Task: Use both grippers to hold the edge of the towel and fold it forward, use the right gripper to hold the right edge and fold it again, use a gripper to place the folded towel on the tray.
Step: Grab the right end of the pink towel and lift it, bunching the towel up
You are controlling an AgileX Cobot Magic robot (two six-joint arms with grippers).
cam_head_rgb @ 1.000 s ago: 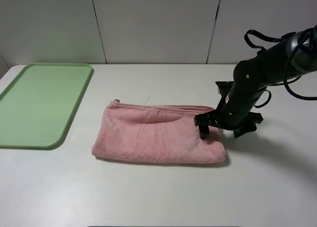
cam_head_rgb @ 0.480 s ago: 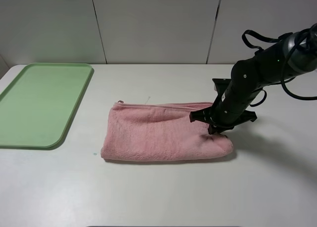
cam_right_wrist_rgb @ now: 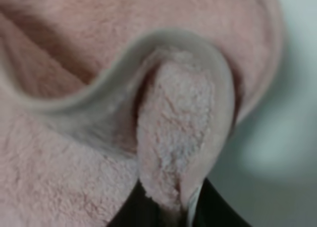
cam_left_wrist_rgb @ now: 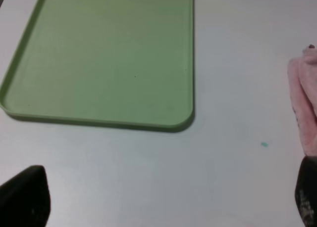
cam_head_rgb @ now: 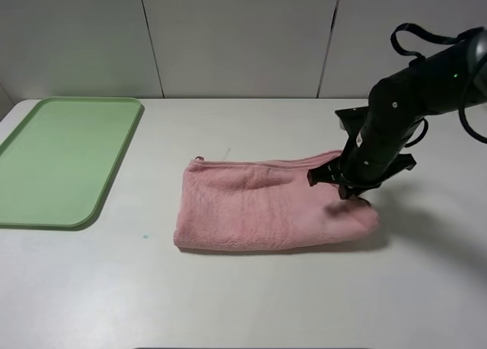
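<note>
The pink towel (cam_head_rgb: pixel 259 208) lies folded into a long strip on the white table, to the right of the pale green tray (cam_head_rgb: pixel 61 159). My right gripper (cam_head_rgb: pixel 346 191) is shut on the towel's right end and holds a bunched fold of it slightly raised. In the right wrist view the pinched hem and pile (cam_right_wrist_rgb: pixel 173 138) fill the picture above the black fingers (cam_right_wrist_rgb: pixel 143 214). My left gripper (cam_left_wrist_rgb: pixel 166 202) is open and empty over bare table near the tray (cam_left_wrist_rgb: pixel 109 59). The towel's left end (cam_left_wrist_rgb: pixel 304 103) shows beside it. The left arm is out of the exterior view.
The white table (cam_head_rgb: pixel 243 296) reaches back to a pale panelled wall. A tiny green speck (cam_head_rgb: pixel 144 236) lies on the table between the tray and the towel; it also shows in the left wrist view (cam_left_wrist_rgb: pixel 264 144).
My right gripper has moved right and slightly up with the towel's right end in it. The whole towel has slid to the right, away from the tray.
</note>
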